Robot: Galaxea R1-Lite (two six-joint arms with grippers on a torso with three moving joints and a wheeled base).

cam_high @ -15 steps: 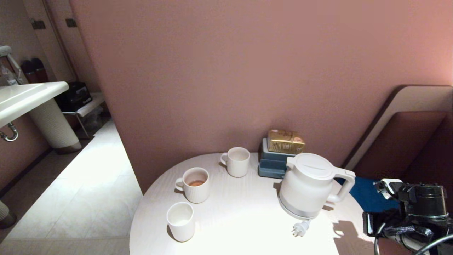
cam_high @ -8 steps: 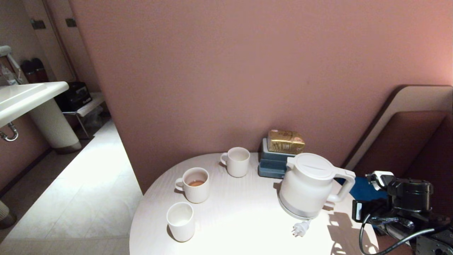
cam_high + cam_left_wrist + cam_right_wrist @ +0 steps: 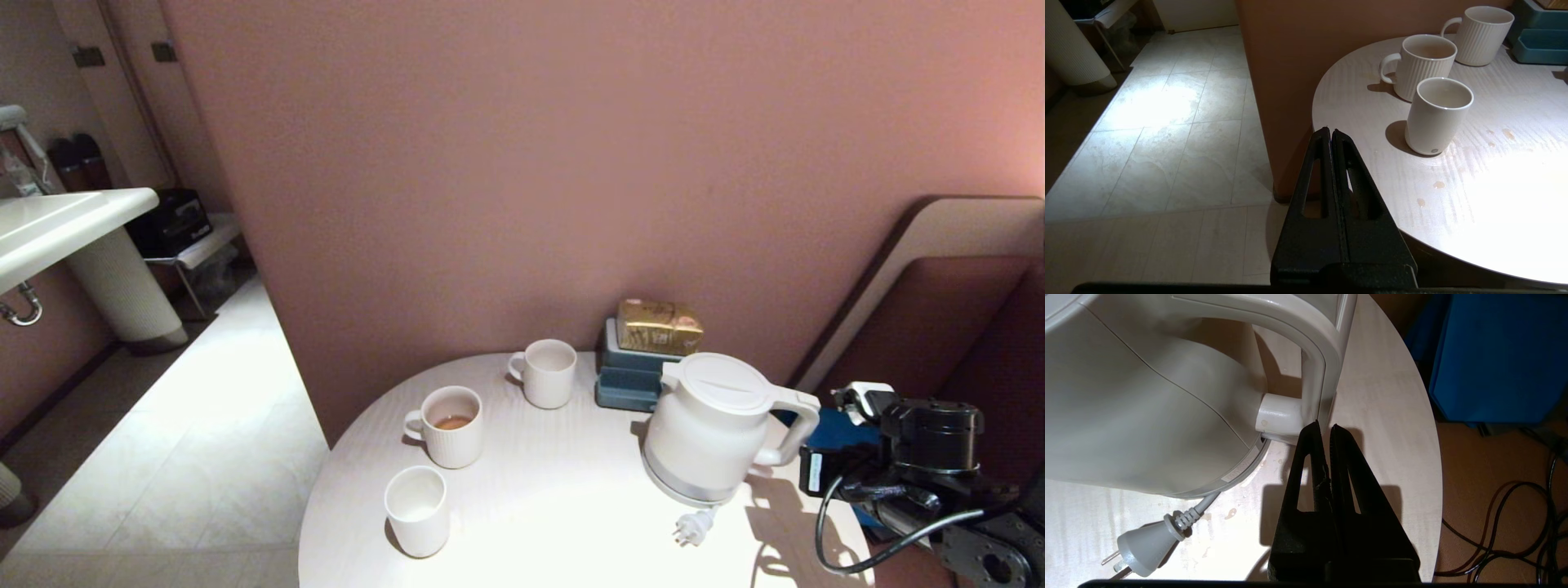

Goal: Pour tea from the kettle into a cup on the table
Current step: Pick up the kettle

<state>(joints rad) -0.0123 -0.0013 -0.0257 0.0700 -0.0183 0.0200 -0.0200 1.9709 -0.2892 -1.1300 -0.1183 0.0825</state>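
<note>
The right gripper [image 3: 1325, 426] has come in toward the kettle [image 3: 712, 429] handle, black fingers pressed together, empty. The matte rounded kettle stands near the round table's [image 3: 531, 506] right edge; the smooth tapered cup [image 3: 416, 510] at its left edge.

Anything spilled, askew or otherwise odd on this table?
Yes. Small brownish drops dot the table beside the cup, like earlier spills. The kettle has its plug lying loose on the tabletop, unplugged. Nothing is tipped over.

Round white table [image 3: 571, 523] carries kettle [image 3: 706, 433], plug [image 3: 692, 528], cup [image 3: 416, 508], two ribbed mugs [image 3: 447, 425], blue boxes [image 3: 633, 376]
</note>
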